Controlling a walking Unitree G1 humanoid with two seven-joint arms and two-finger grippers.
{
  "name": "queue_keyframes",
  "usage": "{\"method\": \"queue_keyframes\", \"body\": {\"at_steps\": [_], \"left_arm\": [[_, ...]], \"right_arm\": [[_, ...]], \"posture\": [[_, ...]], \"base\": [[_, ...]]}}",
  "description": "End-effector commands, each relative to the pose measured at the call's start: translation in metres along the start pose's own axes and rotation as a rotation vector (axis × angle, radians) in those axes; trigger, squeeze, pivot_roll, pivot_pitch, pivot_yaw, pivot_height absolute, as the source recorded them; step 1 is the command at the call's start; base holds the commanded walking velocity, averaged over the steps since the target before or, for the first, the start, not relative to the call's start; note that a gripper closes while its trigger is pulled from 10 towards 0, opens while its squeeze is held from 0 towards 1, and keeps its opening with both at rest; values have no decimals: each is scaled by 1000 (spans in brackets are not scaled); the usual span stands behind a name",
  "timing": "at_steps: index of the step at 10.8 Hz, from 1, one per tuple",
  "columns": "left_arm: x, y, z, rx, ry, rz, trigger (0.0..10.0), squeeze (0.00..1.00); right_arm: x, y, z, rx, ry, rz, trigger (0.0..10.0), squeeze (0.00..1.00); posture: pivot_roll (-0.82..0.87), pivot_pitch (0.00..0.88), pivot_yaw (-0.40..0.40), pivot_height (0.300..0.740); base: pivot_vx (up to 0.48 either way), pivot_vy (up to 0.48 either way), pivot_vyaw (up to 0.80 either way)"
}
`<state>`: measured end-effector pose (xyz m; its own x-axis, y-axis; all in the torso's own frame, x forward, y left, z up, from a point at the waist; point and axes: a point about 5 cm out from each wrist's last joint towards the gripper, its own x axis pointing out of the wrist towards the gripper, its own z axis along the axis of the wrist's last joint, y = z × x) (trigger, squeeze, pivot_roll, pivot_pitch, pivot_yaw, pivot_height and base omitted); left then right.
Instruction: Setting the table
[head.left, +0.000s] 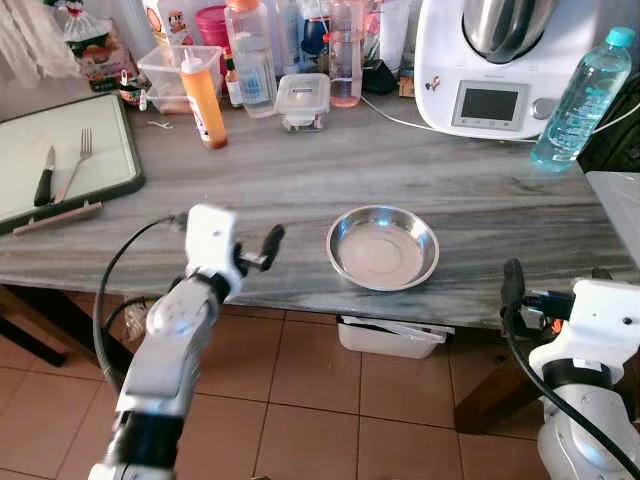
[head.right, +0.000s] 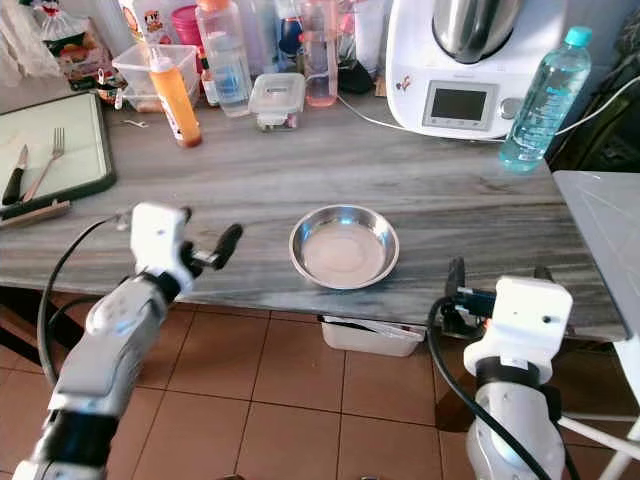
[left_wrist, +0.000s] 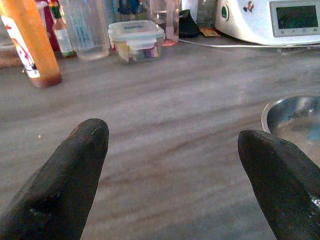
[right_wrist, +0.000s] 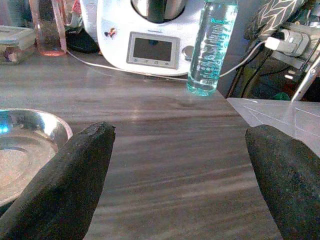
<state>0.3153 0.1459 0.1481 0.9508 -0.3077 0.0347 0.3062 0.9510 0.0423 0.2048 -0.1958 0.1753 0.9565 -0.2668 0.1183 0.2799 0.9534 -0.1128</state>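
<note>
Bowl (head.left: 382, 247) of bare steel sits near the front edge of the grey wood-grain table (head.left: 400, 170), empty and upright, about midway between the two arms — so the first piece of the place setting looks to be down already. The fork (head.left: 75, 163) and a black-handled knife (head.left: 44, 178) lie side by side on the green-rimmed cutting board (head.left: 112, 190) at the table's far left, well apart from the bowl, and my guess is that fetching them is the step now in hand. The left gripper (head.left: 255, 258) hovers at the table's front edge, to the left of the bowl and touching nothing; its wrist view shows the jaws spread wide with only tabletop between them. The right gripper (head.right: 455, 290) waits low by the front edge on the bowl's other side, jaws likewise wide apart and empty. The next move probably calls for the left arm to swing further left and forward over the board, then come down on the fork's thin handle — a flat, slim thing lying flush on a flat surface, so the jaws would need to close low and squarely or it may slip out. At the back stand an orange sauce bottle (head.left: 203, 98), a lidded container (head.left: 302, 99), a white kitchen machine (head.left: 490, 70) and a water bottle (head.left: 581, 98), none in the way.
</note>
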Motion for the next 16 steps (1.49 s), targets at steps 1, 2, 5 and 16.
{"method": "queue_keyframes", "body": {"at_steps": [1, 2, 5, 16], "left_arm": [[-6, 3, 0, 24, 2, 22, 10000, 0], [-11, 7, -4, 43, 14, 58, 10000, 0], [-27, 21, -18, 115, 61, 122, 10000, 0], [-26, 18, -19, 162, 71, 88, 10000, 0]], "right_arm": [[-2, -2, 3, -8, -10, 3, 10000, 0], [0, -2, 0, -65, 14, -2, 10000, 0], [-1, 2, 0, -31, 3, 42, 10000, 0], [-3, 13, -8, 16, 38, 128, 10000, 0]], "posture": [[-69, 132, 41, 740], [-69, 133, 34, 740], [-64, 136, 24, 740], [-49, 132, 29, 740]], "base": [[0, 0, 0], [0, 0, 0], [0, 0, 0], [0, 0, 0]]}}
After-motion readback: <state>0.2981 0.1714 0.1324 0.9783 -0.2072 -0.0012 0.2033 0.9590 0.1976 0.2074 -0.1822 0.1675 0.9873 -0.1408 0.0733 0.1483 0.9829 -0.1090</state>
